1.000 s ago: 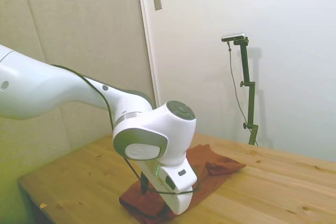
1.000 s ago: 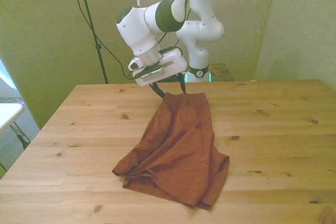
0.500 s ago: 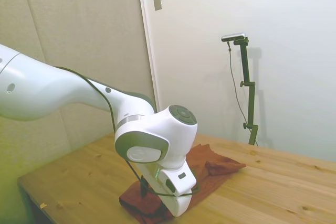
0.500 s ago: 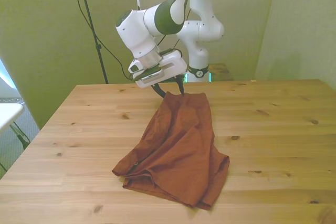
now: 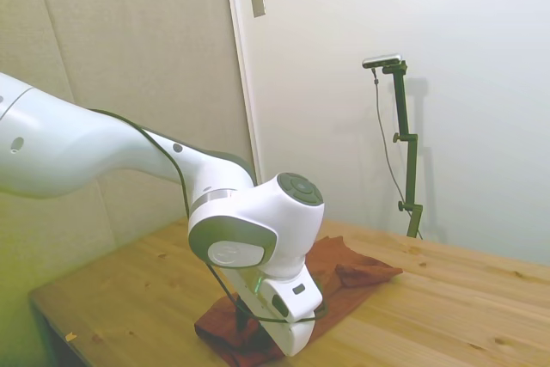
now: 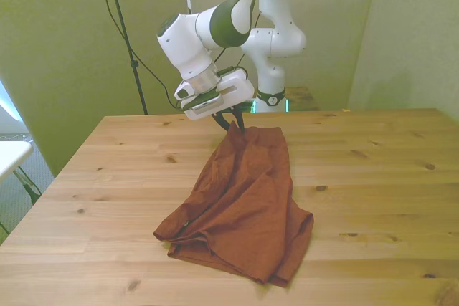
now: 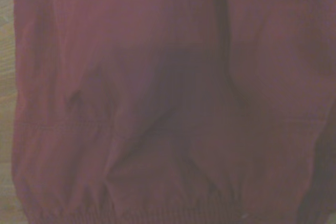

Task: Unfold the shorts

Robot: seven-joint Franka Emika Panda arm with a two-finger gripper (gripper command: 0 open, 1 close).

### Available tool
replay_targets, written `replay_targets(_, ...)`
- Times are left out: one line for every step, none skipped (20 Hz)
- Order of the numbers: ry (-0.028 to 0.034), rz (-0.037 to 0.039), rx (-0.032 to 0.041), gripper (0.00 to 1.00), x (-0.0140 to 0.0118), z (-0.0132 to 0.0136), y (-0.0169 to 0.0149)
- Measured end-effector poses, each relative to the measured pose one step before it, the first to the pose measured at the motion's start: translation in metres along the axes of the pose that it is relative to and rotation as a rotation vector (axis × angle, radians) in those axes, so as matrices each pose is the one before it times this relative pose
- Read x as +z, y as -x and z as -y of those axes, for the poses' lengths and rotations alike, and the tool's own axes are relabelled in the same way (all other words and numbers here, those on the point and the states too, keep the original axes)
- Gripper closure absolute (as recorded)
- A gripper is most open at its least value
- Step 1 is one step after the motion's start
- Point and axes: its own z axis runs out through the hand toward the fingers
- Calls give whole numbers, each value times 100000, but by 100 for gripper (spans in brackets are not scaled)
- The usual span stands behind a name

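The rust-orange shorts [image 6: 247, 198] lie folded and rumpled on the wooden table [image 6: 373, 177], running from close to its far edge toward the near edge. My gripper [image 6: 234, 122] is at the shorts' far edge, fingers pinched together on the fabric there. In the side view the shorts [image 5: 348, 274] spread out behind the white wrist, and the gripper [image 5: 238, 314] touches down on their near-left end, mostly hidden by the arm. Blurred reddish cloth of the shorts [image 7: 168, 98] fills the wrist view, with a gathered hem along one side.
Bare wood lies on both sides of the cloth. A thin strip of table [image 7: 5, 108] shows beside the fabric in the wrist view. The robot's base [image 6: 272, 69] stands behind the far edge.
The two fingers stood apart over the shorts' far edge a second ago; they have now come together on the fabric. The arm has barely shifted, and the shorts lie as before.
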Motion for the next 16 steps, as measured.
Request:
replay_targets(-2,-2,-50,100,-2,0,1)
replay_targets(-2,-2,-58,100,-2,1,1)
replay_targets(-6,-6,-44,100,-4,1,2)
replay_targets(-7,-8,-28,100,-5,1,2)
replay_targets(-3,-2,-22,100,-2,0,1)
replay_targets(-13,-7,-35,100,-6,-3,5)
replay_targets(-35,-14,-4,100,-14,-27,-1)
replay_targets(-66,-37,23,100,-30,-50,-12)
replay_targets(-76,-33,2,100,-37,-63,-18)
replay_targets(-49,174,5,100,-37,-89,-4)
replay_targets(-58,191,46,100,-44,-95,4)
replay_targets(-53,255,40,100,-46,-96,15)
replay_targets(-82,167,27,100,-54,-99,10)
replay_targets(-127,18,122,100,-67,-132,-24)
replay_targets(-130,-28,209,100,-55,-157,-56)
replay_targets(-134,-47,253,100,-55,-170,-69)
